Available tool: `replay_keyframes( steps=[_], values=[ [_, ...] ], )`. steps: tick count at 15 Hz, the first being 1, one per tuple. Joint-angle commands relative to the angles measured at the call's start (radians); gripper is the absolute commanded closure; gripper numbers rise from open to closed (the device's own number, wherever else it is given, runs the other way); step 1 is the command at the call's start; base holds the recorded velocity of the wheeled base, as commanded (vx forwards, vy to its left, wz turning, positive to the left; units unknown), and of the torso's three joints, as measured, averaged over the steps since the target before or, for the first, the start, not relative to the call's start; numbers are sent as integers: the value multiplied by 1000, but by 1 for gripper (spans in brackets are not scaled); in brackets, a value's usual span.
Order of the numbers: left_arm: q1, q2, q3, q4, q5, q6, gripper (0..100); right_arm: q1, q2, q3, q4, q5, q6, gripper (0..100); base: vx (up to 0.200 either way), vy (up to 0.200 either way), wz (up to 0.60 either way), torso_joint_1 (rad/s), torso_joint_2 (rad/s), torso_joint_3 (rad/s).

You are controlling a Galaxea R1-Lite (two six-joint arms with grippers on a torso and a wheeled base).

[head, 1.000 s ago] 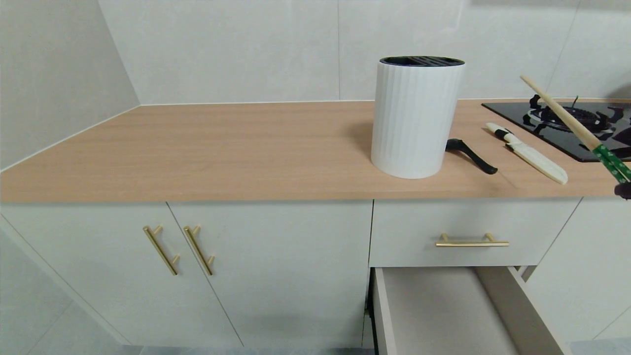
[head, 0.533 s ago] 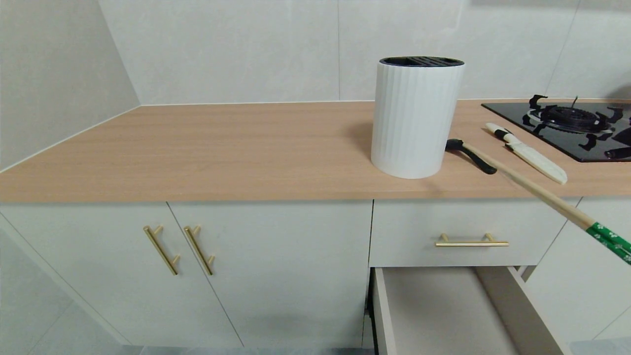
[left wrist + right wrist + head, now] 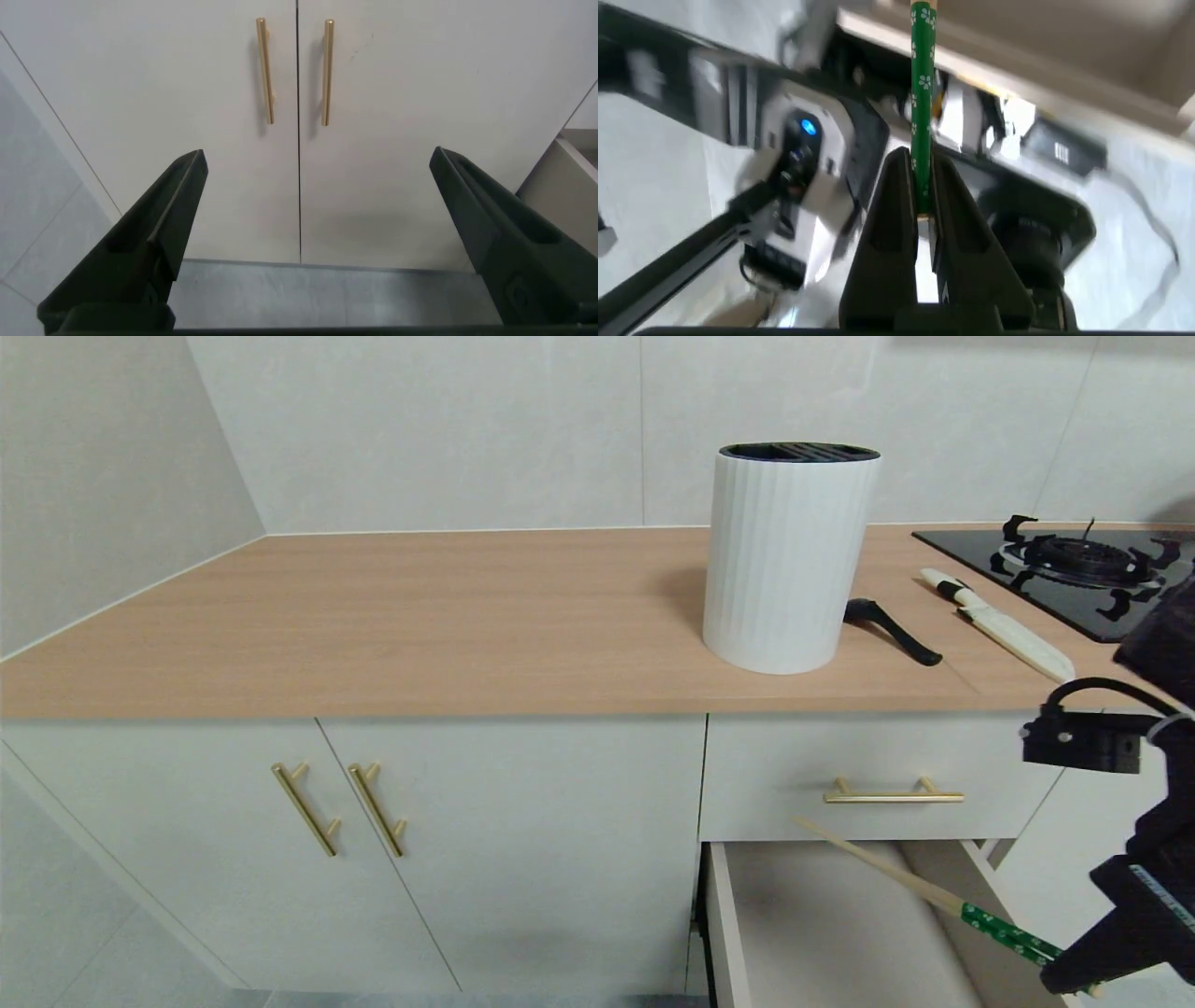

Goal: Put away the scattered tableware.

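Observation:
My right gripper (image 3: 1074, 980) is low at the right, beside the open drawer (image 3: 840, 933), shut on the green patterned end of a pair of wooden chopsticks (image 3: 924, 894). The chopsticks slant up and left over the drawer's inside. In the right wrist view the chopsticks (image 3: 922, 93) stand pinched in the right gripper (image 3: 919, 210). On the wooden counter a cream-bladed knife (image 3: 1004, 627) and a black-handled utensil (image 3: 892, 630) lie right of the white ribbed holder (image 3: 789, 555). My left gripper (image 3: 318, 243) hangs open before the lower cabinet doors, holding nothing.
A black gas hob (image 3: 1083, 569) occupies the counter's far right. A closed drawer with a brass handle (image 3: 893, 795) sits above the open one. Two brass door handles (image 3: 336, 807) are on the cabinet to the left. The counter's left half is bare wood.
My right arm has swung the chopsticks down from above the hob, past the counter edge, to the open drawer; the gripper itself has come into the head view.

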Motion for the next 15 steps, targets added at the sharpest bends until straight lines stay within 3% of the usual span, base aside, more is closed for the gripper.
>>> replay_keyframes(
  steps=[1,5,10,15],
  values=[
    [0,1,0,-1,0,0,0,2,133,15,6,-2,-1,100,0,0,0,0,0,0],
    [0,1,0,-1,0,0,0,1,237,21,-14,-5,9,100,0,0,0,0,0,0],
    [0,1,0,-1,0,0,0,-19,342,69,-196,-34,88,100,0,0,0,0,0,0],
    [0,1,0,-1,0,0,0,-21,445,72,-261,-60,131,100,0,0,0,0,0,0]
  ],
)
